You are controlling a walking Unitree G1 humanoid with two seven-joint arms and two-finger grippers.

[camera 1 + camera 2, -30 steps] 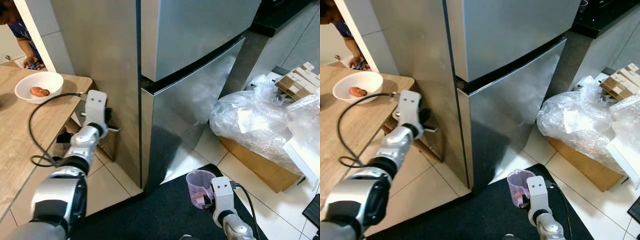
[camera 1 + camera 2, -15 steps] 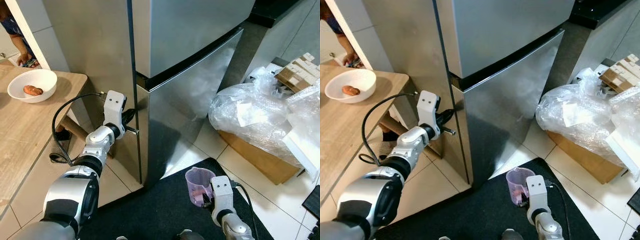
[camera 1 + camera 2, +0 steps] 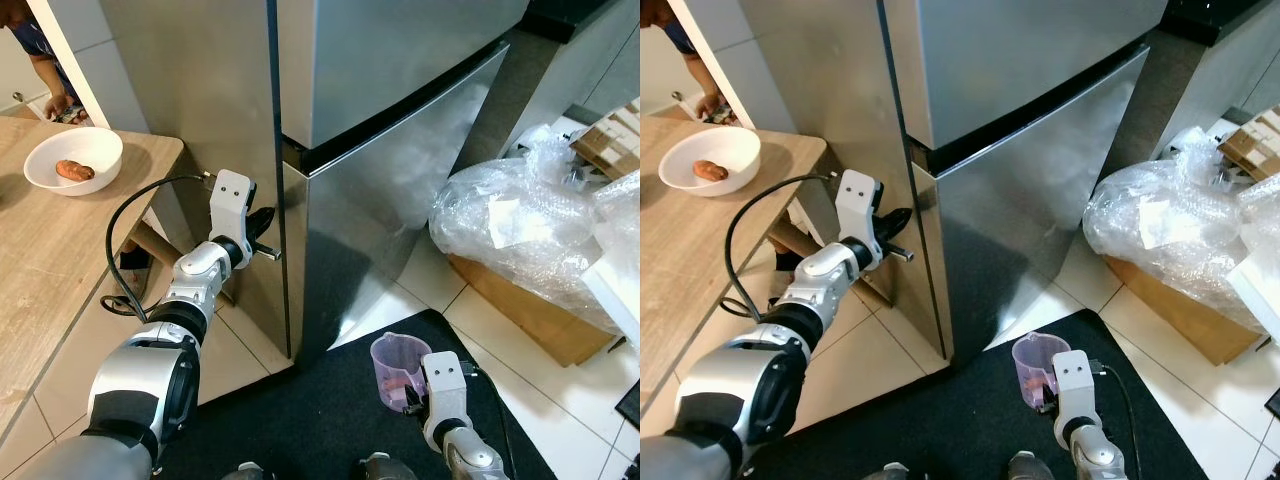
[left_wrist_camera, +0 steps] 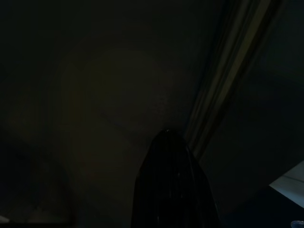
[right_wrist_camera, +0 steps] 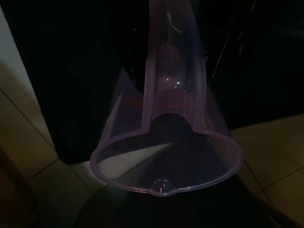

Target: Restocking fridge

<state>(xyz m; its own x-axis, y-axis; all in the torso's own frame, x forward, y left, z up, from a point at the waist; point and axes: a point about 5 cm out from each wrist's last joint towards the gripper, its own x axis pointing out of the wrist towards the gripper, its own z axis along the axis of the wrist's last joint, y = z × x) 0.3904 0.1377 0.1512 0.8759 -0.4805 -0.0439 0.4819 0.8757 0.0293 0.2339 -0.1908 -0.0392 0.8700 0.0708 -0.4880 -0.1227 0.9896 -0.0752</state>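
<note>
One steel fridge [image 3: 390, 130] stands in the middle, with two doors, an upper and a lower, both closed with a dark seam between them. One left gripper [image 3: 268, 222] reaches toward the fridge's left front edge, just below that seam, its black fingers just short of the edge of the lower door; whether they are parted or closed I cannot tell, and the left wrist view is very dark, giving one black finger [image 4: 173, 185] near a door edge. One right gripper [image 3: 412, 400], low in front of the fridge over the black mat [image 3: 320, 420], is clenched on one clear purple measuring jug [image 3: 397, 365], held upright with something pinkish inside; in the right wrist view the jug's rim and spout face the camera. To the left of the fridge stands one wooden table [image 3: 50, 260] carrying one white bowl [image 3: 72, 160] with one reddish-brown food item [image 3: 76, 170] in it. A person [image 3: 40, 60] stands beyond the table. To the right of the fridge, a heap of clear plastic wrap [image 3: 530, 230] lies over one cardboard box [image 3: 520, 310] on the tiled floor [image 3: 520, 370].
</note>
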